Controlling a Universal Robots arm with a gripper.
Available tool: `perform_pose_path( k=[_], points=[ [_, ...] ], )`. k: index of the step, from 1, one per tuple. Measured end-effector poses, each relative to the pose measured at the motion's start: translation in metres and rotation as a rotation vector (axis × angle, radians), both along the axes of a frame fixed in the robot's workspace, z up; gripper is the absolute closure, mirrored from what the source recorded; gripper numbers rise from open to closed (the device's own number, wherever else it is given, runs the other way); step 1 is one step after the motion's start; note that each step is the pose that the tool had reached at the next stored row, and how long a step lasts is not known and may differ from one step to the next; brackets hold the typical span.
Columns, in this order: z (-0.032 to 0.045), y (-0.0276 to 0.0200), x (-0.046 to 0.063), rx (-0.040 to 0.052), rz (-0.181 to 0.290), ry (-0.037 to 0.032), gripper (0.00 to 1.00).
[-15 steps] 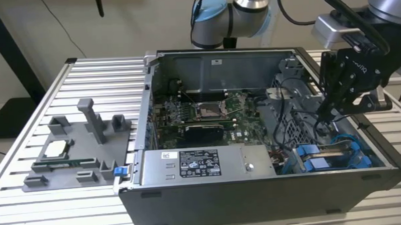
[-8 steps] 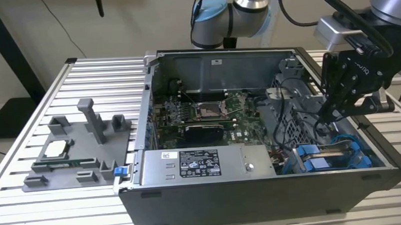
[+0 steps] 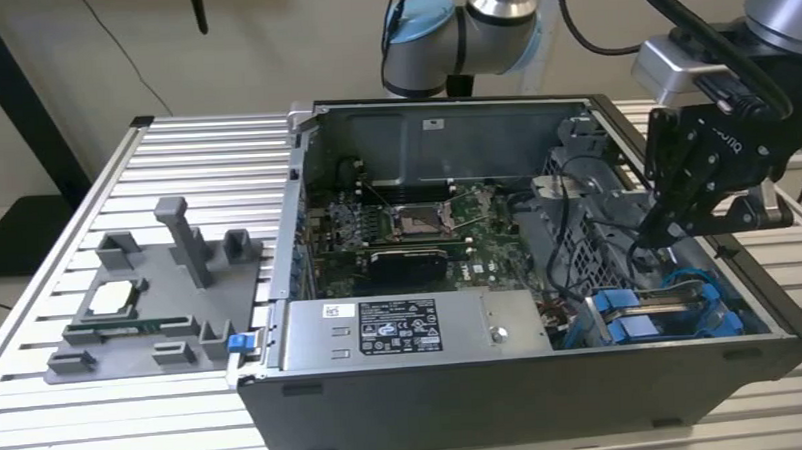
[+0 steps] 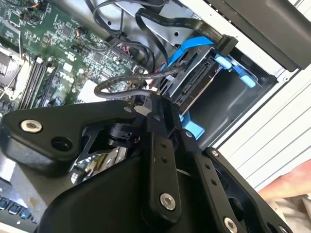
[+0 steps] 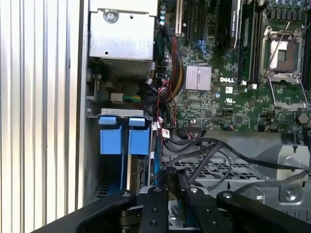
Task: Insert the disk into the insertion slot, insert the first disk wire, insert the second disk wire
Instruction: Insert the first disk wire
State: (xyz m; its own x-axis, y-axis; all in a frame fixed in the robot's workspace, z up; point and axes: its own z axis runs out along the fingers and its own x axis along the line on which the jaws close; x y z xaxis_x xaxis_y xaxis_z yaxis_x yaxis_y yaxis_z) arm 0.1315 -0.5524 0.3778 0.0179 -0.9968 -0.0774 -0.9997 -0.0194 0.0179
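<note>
The open computer case (image 3: 514,401) stands on the slatted tabletop (image 3: 171,153). The disk (image 4: 194,91) is seated in the insertion slot (image 4: 233,109), at the case end nearest the tabletop edge on the exterior view's right. The gripper (image 3: 646,238) hangs over that slot among loose cables (image 4: 121,90). The fingers (image 4: 161,145) are drawn close together. Whether they pinch a cable cannot be told.

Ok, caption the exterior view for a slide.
Robot hand poised inside the open computer case, above the blue-framed drives.

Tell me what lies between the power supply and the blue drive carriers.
Coloured wires and a white connector, seen in the first wrist view.
</note>
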Motion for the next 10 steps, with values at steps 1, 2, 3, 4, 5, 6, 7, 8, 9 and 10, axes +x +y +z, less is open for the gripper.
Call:
perform_pose_path(
  k=[1, 2, 3, 4, 5, 6, 7, 8, 9, 10],
  points=[
    [-0.0006, -0.0009, 0.0009, 0.0002, 0.0, 0.0, 1.0],
    [-0.0012, -0.002, 0.0021, 0.0004, 0.0, 0.0, 1.0],
    [-0.0018, -0.003, 0.0031, 0.0007, 0.0, 0.0, 1.0],
    [-0.0024, -0.0041, 0.0043, 0.0009, 0.0, 0.0, 1.0],
    [-0.0029, -0.0056, 0.0053, 0.0009, 0.0, 0.0, 1.0],
    [-0.0033, -0.0071, 0.0055, 0.0009, 0.0, 0.0, 1.0],
    [-0.0035, -0.0085, 0.0055, 0.0008, 0.0, 0.0, 1.0],
    [-0.0039, -0.0092, 0.0056, 0.0008, 0.0, 0.0, 1.0],
    [-0.0043, -0.0096, 0.0056, 0.001, 0.0, 0.0, 1.0],
    [-0.0044, -0.0096, 0.0057, 0.0009, 0.0, 0.0, 1.0]
  ],
)
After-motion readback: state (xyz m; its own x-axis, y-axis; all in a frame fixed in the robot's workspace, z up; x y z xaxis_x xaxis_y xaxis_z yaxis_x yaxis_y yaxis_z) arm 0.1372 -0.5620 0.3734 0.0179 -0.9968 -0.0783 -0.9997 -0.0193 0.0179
